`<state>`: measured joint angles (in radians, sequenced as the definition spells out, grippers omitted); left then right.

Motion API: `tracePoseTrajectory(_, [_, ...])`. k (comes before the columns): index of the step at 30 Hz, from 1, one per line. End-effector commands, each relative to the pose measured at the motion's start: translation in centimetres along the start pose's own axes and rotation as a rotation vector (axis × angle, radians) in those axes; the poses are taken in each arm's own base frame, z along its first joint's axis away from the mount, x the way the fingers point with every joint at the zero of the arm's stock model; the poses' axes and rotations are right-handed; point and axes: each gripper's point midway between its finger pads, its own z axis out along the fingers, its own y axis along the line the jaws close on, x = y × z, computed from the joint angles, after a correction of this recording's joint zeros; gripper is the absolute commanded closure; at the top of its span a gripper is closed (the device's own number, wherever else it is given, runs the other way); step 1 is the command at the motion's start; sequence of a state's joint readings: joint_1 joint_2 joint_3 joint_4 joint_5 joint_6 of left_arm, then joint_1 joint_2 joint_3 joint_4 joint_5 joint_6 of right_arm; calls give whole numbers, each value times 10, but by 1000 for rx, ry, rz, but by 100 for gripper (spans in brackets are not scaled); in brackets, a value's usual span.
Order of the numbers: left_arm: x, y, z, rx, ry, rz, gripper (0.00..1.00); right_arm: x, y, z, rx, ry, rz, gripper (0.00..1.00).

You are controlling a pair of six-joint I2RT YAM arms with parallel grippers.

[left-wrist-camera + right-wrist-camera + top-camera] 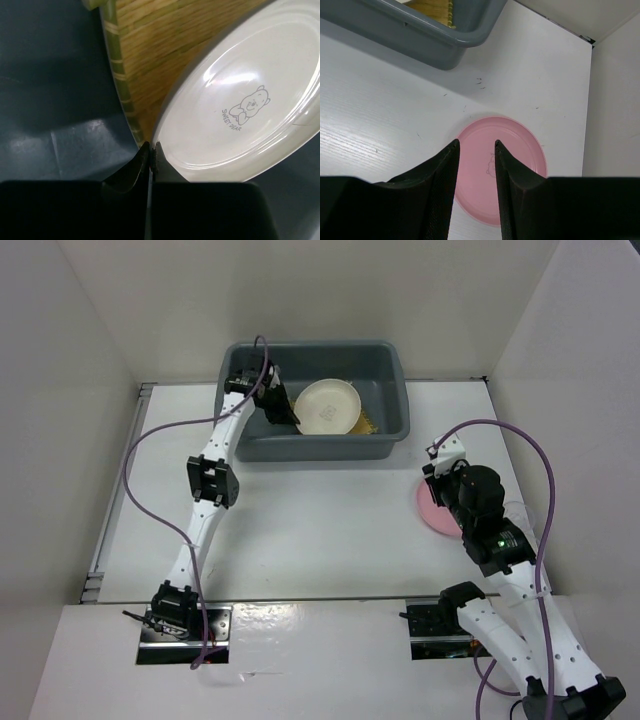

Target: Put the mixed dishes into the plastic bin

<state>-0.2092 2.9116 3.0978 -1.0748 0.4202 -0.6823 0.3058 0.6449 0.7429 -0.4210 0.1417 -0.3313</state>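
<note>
Right tool (476,145) is released: jaws apart with a clear gap, poised above the near-left part of the pink plate (517,167), nothing between the pads. The pink plate lies flat on the white tabletop (380,110) at the right side, well apart from the plastic bin (420,35); in the top view the plate (430,515) is mostly hidden under the right wrist. The pads do not touch the plate. Farther back, at the middle rear of the tabletop (320,530), stands the plastic bin (320,452). The left arm reaches over its left wall, and the left tool (283,410) is inside. In the left wrist view this tool (151,146) is clenched, its tips all but meeting on the thin rim of the cream dish (250,100). The cream dish (326,406) sits tilted in the middle of the bin, with its hollow face toward the overhead camera. A small bear print and the words SWEET BEAR show in its centre. The bamboo mat (150,50) lies on the bin floor (50,100) beneath the dish; in the top view only a corner of the mat (368,422) shows past the dish's right edge.
</note>
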Motion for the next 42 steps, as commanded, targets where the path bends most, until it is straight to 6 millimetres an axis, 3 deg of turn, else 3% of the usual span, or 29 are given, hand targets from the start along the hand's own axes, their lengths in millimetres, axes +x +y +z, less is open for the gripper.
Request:
tracePoseTrajectory(1, [-3,-5,10,27,-22,13,100,-6,2,1,-6,-27,-2,60])
tracePoseTrajectory(5, [-4,-6,14,42,-26,-1,90,-5,3,2,-8,-18,-3,55])
tracePoseTrajectory(6, [-4,-6,14,42,-26,-1,79,-5,4,3,-17,-21,-12,52])
tracePoseTrajectory(9, [-15,-22,-4,61,-72,33,67,-3,4,2,-20,-12,-14,41])
tracePoseTrajectory(11, [-33,-37,-27,87,-138,56,51,-1,5,4,-22,-4,-24,34])
tracePoseTrajectory(13, [-46,-49,-48,110,-183,71,0,2,3,7,-9,15,-26,31])
tracePoseTrajectory(14, [-55,-62,-74,137,-220,85,0,4,2,8,-3,26,-28,28])
tracePoseTrajectory(16, [-65,-75,-103,158,-269,113,0,15,3,14,-11,78,-79,25])
tracePoseTrajectory(17, [-71,-94,-134,174,-328,150,0,23,5,16,-24,113,-108,23])
tracePoseTrajectory(18, [-75,-102,-150,175,-363,176,0,27,5,17,-36,142,-137,21])
tracePoseTrajectory(19, [-79,-109,-168,168,-407,213,0,46,12,21,-83,223,-196,20])
tracePoseTrajectory(20, [-78,-124,-203,166,-457,238,0,52,17,22,-126,249,-221,16])
tracePoseTrajectory(22, [-79,-133,-236,111,-545,267,0,77,29,22,-207,354,-267,13])
tracePoseTrajectory(23, [-64,-152,-263,100,-575,304,0,92,35,27,-256,415,-293,11])
tracePoseTrajectory(25, [-61,-148,-291,-17,-664,287,0,108,42,32,-298,481,-307,10])
tracePoseTrajectory(26, [-48,-147,-312,-62,-676,277,0,119,47,39,-341,528,-304,8])
tracePoseTrajectory(28, [-29,-134,-329,-181,-683,254,0,127,54,45,-395,571,-298,7])
tracePoseTrajectory(29, [-29,-130,-333,-206,-693,249,0,141,61,49,-431,627,-296,7])
tracePoseTrajectory(30, [-22,-127,-330,-236,-669,249,0,145,62,52,-441,644,-285,7])
tracePoseTrajectory(31, [-14,-129,-341,-245,-672,253,0,149,63,55,-446,655,-285,7])
tracePoseTrajectory(32, [-10,-116,-330,-294,-626,246,0,156,64,59,-443,673,-289,7])
tracePoseTrajectory(42, [15,-80,-368,-458,-644,199,0,199,69,63,-447,765,-248,7])
